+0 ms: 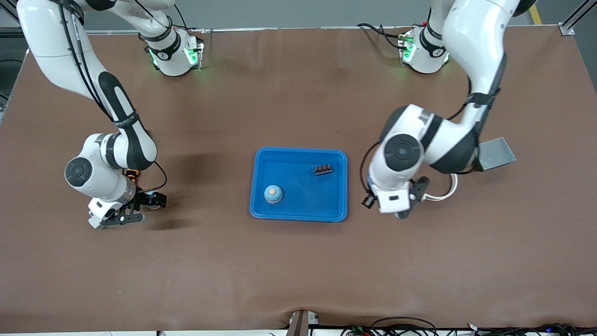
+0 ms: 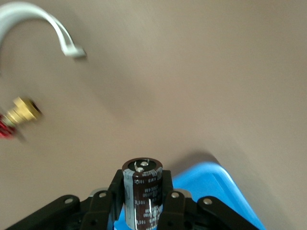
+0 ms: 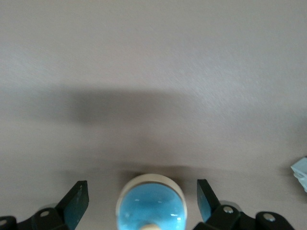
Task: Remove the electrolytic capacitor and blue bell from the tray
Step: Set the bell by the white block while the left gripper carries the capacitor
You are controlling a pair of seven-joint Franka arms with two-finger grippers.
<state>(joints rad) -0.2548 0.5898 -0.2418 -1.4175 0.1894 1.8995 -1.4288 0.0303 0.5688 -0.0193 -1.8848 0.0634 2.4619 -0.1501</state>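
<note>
A dark brown capacitor (image 2: 142,194) with a grey stripe stands upright in my left gripper (image 2: 143,187), which is shut on it. That gripper (image 1: 402,211) hangs just off the blue tray (image 1: 261,161) toward the left arm's end; the tray's corner (image 2: 213,184) shows under it. The bell (image 3: 149,203), a blue dome on a white base, sits on the brown table between the fingers (image 3: 76,199) of my right gripper (image 3: 142,191), which is open with gaps on both sides. That gripper (image 1: 140,208) is low at the right arm's end of the table.
In the tray lie a blue dome-shaped thing with a cream top (image 1: 273,193) and a small black part (image 1: 323,170). A white curved handle (image 1: 443,193) and a grey metal plate (image 1: 496,153) lie by the left arm. A gold and red connector (image 2: 21,112) shows in the left wrist view.
</note>
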